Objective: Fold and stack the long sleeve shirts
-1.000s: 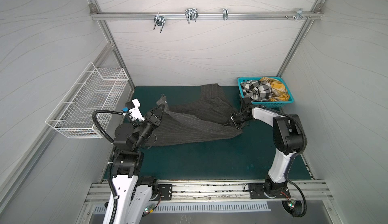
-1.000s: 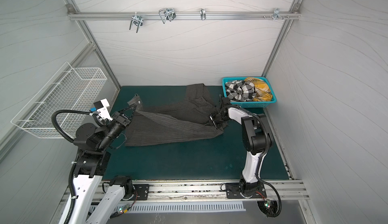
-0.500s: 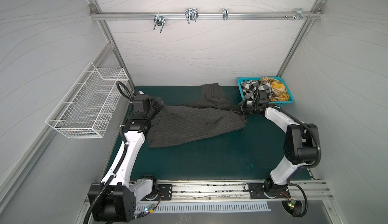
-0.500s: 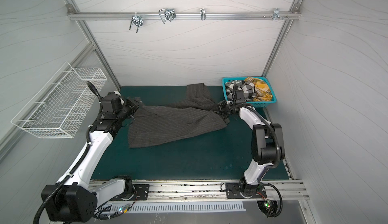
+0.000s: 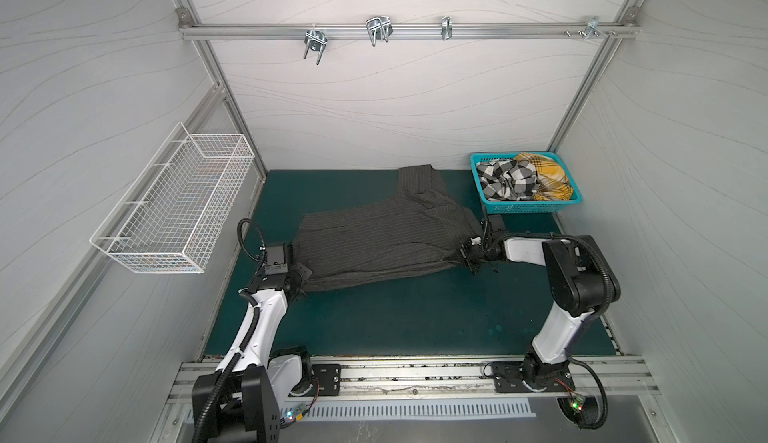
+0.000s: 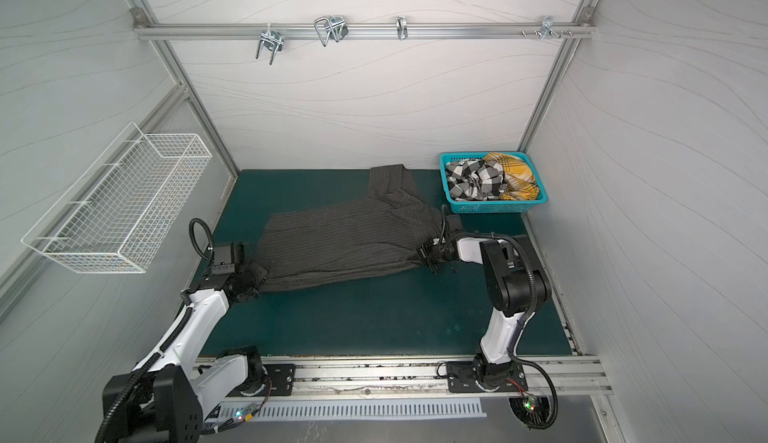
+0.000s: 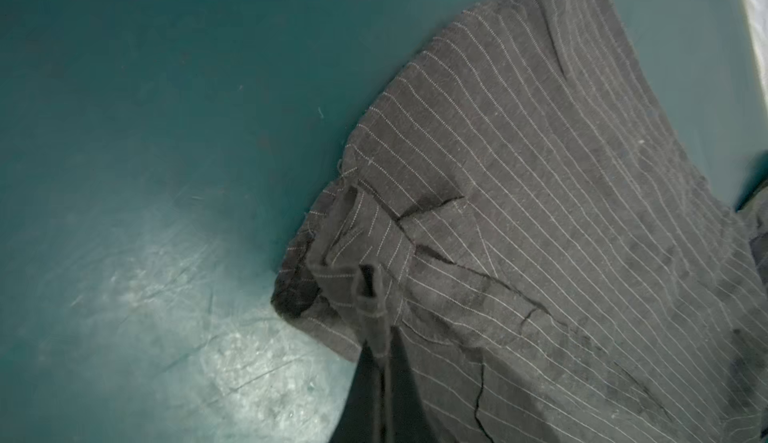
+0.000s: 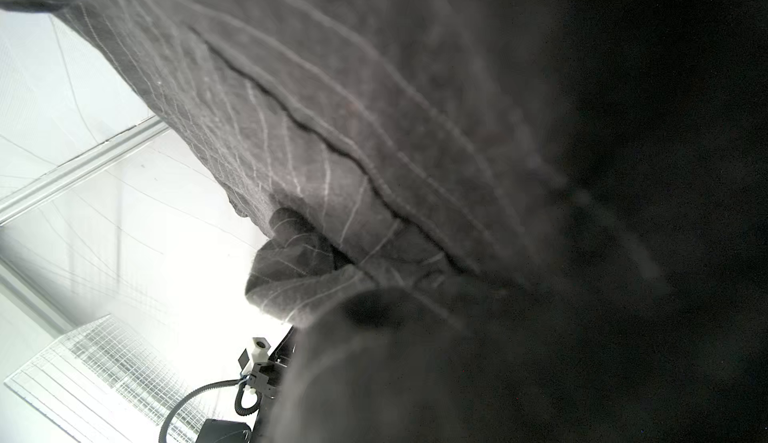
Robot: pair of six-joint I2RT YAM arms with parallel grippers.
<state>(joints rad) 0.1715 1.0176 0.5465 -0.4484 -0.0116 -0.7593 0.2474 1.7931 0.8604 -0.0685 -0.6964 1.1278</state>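
Grip: my left gripper [image 5: 302, 274] and right gripper [image 5: 466, 254] are each pinched shut on opposite ends of the striped shirt [image 5: 374, 243].
Shirt: middle of the mat [image 5: 395, 320], part trailing to the far edge.
Method: I'd pull it taut, ends level.
Room: near edge open; basket [image 5: 523, 209] crowds the far right corner.

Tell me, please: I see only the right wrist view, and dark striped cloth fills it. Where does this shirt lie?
Observer: The pinstriped shirt lies spread across the green mat, between the two arms.
Operator: Does the left arm hold it too?
Observer: Yes, the left fingers are shut on its bunched corner, at the opposite end from the right fingers.
Operator: And the other shirts?
Observer: The checked shirt and the yellow plaid shirt sit crumpled in the teal basket, at the mat's back right corner.
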